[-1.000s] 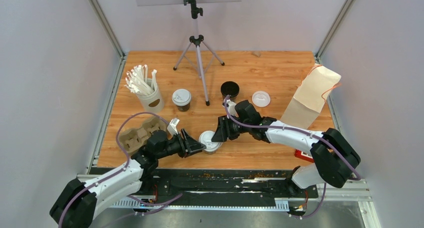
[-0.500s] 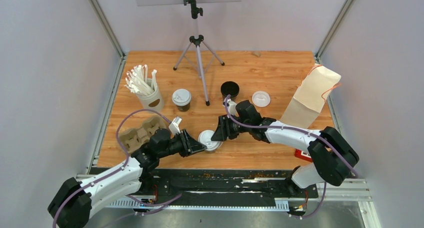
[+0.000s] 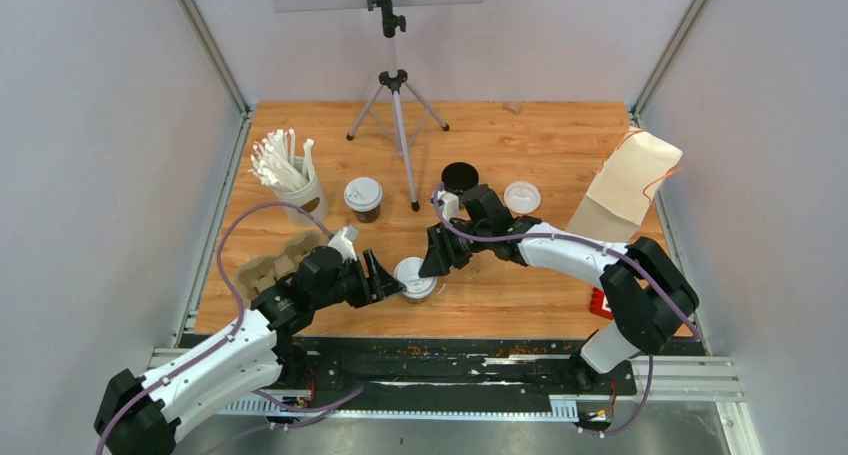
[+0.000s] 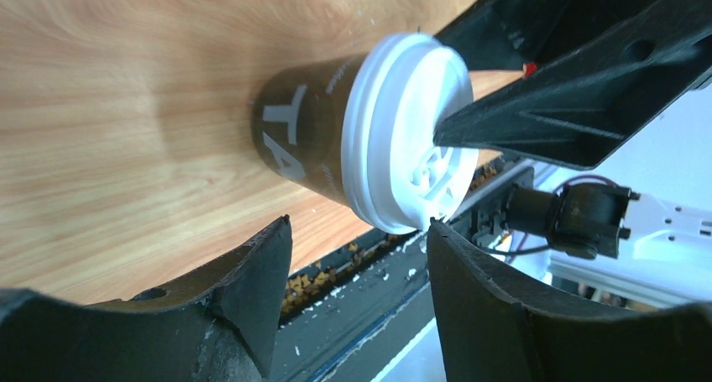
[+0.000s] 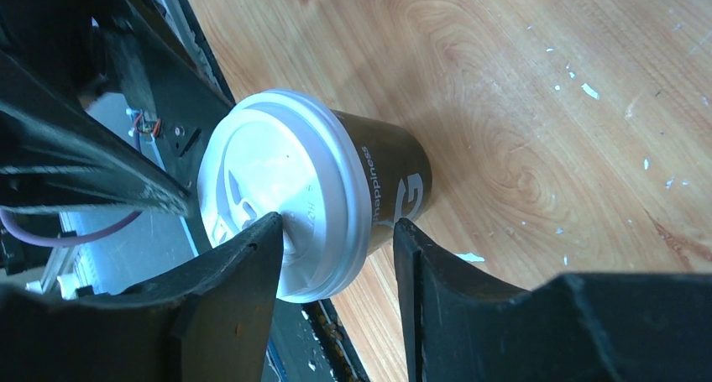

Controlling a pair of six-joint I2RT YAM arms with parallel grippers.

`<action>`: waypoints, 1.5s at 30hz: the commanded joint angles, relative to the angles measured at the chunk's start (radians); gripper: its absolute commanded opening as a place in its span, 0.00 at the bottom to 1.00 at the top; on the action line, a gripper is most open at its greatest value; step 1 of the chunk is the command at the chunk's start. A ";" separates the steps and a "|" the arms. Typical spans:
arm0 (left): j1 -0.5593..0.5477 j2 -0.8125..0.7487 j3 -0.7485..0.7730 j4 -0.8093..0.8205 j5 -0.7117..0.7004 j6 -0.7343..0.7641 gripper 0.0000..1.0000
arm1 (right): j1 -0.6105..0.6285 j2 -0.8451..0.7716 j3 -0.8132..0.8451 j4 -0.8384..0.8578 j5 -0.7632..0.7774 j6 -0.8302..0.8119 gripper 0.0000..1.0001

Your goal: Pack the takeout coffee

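Lidded cup (image 3: pixel 415 281) upright on counter (image 3: pixel 520 135), near edge.
Left gripper (image 4: pixel 357 231) wide, cup just beyond its tips; right gripper (image 5: pixel 336 229) half-open, one fingertip (image 4: pixel 458 128) on the lid (image 4: pixel 403 96).

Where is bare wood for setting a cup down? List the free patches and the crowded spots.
Free: wooden tabletop between black tripod and brown paper bag; also its far-left corner between tripod and white cup of straws. Crowded: near centre, where left gripper and right gripper flank the lidded black paper cup.
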 commanded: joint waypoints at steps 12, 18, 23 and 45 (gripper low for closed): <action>0.161 0.116 0.154 -0.028 0.125 0.260 0.61 | -0.022 0.091 0.113 -0.212 -0.039 -0.193 0.52; 0.164 0.126 0.073 0.091 0.161 0.229 0.61 | -0.021 0.091 0.120 -0.214 -0.033 -0.191 0.52; 0.167 0.137 0.016 0.157 0.170 0.211 0.60 | -0.021 0.094 0.126 -0.213 -0.033 -0.188 0.52; 0.129 0.052 -0.151 0.212 0.095 0.016 0.36 | -0.044 0.155 0.156 -0.169 -0.032 -0.180 0.51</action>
